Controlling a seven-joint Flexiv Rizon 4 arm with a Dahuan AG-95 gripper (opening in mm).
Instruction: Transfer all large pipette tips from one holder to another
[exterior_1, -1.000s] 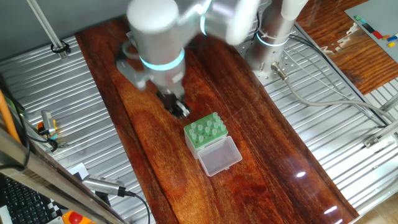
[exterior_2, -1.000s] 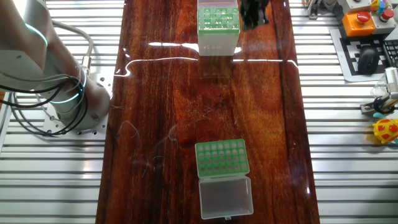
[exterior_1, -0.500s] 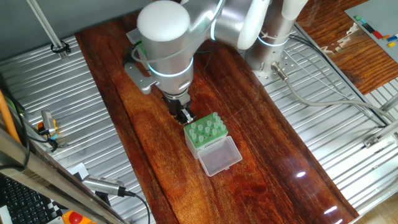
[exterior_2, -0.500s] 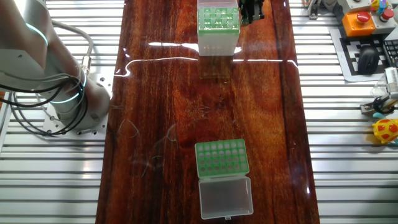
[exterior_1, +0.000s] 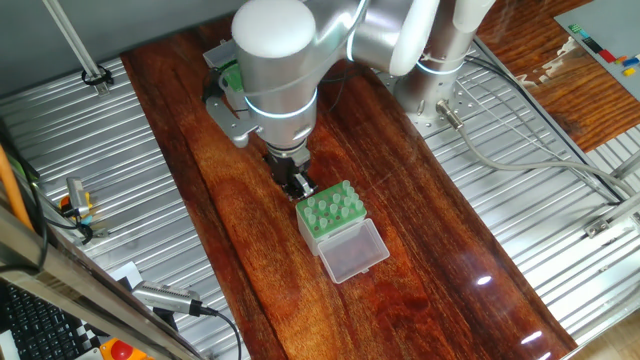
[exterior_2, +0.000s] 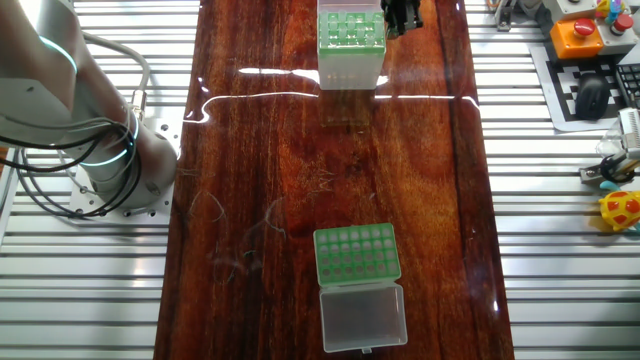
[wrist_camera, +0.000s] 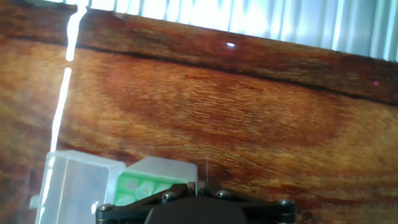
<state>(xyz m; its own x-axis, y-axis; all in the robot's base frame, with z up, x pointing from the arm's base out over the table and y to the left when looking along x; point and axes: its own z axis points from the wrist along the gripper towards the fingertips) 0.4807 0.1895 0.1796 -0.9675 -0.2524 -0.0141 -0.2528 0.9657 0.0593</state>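
The taller translucent box (exterior_1: 350, 250) with its green perforated top (exterior_2: 350, 30) stands on the dark wooden board. My gripper (exterior_1: 296, 184) hangs just beside the top's edge, to the right of it in the other fixed view (exterior_2: 400, 14). In the hand view the gripper (wrist_camera: 199, 185) is shut and empty, with the box's green top (wrist_camera: 138, 186) just left of it. The low green rack (exterior_2: 357, 254) with its open clear lid (exterior_2: 362, 316) lies far down the board, mostly behind the arm (exterior_1: 232, 76).
The robot base (exterior_2: 110, 150) stands on ribbed metal beside the board, with cables around it. An orange button box (exterior_2: 580, 35) and a yellow toy (exterior_2: 625, 210) sit off the board's other side. The board's long edge (wrist_camera: 249, 68) runs ahead of the hand.
The arm has moved only a little beside the box. The gripper now hangs close beside the green top, and its last half-second shift was small.
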